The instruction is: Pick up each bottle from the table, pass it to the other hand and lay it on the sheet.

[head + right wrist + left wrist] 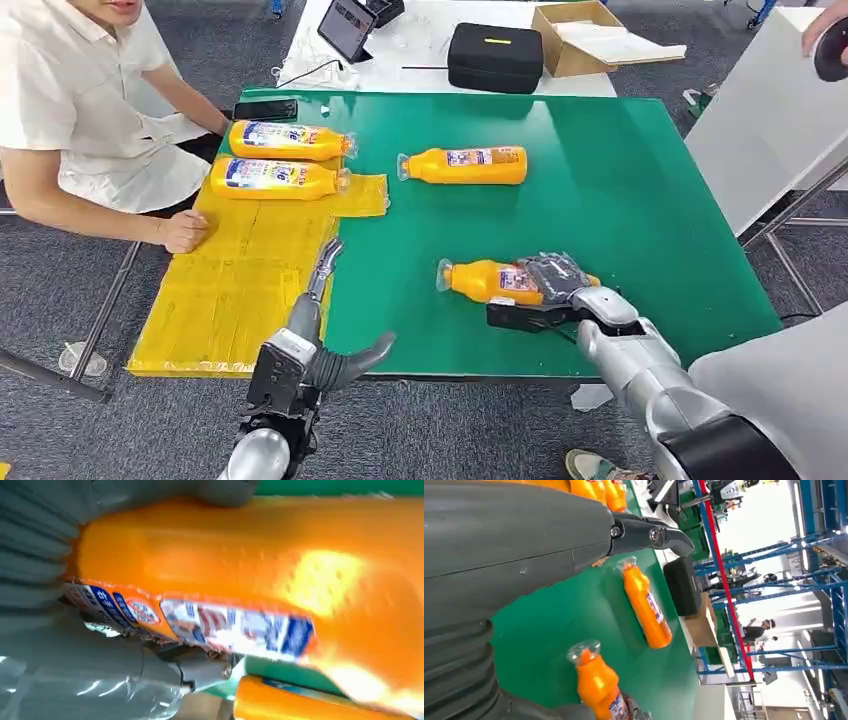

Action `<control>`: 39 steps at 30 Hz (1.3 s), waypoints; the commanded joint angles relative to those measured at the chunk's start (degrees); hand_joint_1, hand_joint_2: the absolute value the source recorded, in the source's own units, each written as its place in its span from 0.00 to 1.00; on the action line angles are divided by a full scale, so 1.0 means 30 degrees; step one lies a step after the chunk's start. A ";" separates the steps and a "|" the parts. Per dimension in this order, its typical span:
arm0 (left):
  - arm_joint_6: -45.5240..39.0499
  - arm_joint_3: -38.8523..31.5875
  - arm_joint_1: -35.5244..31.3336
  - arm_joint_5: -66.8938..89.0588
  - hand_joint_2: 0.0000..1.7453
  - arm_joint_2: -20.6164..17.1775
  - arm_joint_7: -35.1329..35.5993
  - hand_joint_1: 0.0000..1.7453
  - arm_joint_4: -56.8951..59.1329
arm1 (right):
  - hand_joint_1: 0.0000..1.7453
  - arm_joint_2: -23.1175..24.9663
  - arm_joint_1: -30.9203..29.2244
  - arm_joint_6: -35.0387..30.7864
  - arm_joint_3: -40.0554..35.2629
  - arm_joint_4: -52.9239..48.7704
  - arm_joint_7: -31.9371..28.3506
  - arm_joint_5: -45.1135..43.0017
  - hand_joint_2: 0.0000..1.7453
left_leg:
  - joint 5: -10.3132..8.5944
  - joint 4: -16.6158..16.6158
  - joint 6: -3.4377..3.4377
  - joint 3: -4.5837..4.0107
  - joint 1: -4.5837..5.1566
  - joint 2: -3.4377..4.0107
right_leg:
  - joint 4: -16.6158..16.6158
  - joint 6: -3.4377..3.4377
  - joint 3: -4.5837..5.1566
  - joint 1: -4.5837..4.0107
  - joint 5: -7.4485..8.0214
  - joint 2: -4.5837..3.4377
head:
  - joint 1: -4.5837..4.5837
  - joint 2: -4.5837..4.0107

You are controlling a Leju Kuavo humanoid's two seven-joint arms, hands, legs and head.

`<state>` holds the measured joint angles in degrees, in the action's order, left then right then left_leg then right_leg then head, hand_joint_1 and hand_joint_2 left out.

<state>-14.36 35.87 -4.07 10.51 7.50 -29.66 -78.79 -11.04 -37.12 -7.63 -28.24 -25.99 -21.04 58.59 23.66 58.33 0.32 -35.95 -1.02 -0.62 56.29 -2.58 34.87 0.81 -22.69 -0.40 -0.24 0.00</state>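
Two bottles lie side by side at the far end of the sheet, which covers the table's left edge. A third bottle lies right of them on the table; a fourth lies nearer, under the right hand. The left hand sits at the near edge beside the sheet, and a person's hand rests on the sheet's left edge.

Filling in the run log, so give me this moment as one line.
right hand: grips near bottle lying on table | left hand: holds nothing | sheet: two bottles
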 commanded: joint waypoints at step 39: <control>0.5856 0.0332 -0.1938 -1.1263 1.00 0.0970 0.2609 0.00 0.7100 | 0.96 0.4800 0.4277 0.2326 -0.0516 -0.9672 -0.4500 -1.2387 1.00 | 0.0021 -0.0011 -0.0022 -0.0079 -0.0024 0.0114 | 0.0017 0.0084 0.0116 -0.0028 0.0036 -0.0107 | -0.0007 0.0000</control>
<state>1.53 34.27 -3.47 -20.85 8.78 -21.40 -68.10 0.22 -19.75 -3.14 -19.20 -57.66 -35.60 22.23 23.69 58.31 0.25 -36.29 -1.11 -0.46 56.32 -2.42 35.25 0.74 -22.59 -0.60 -0.26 0.00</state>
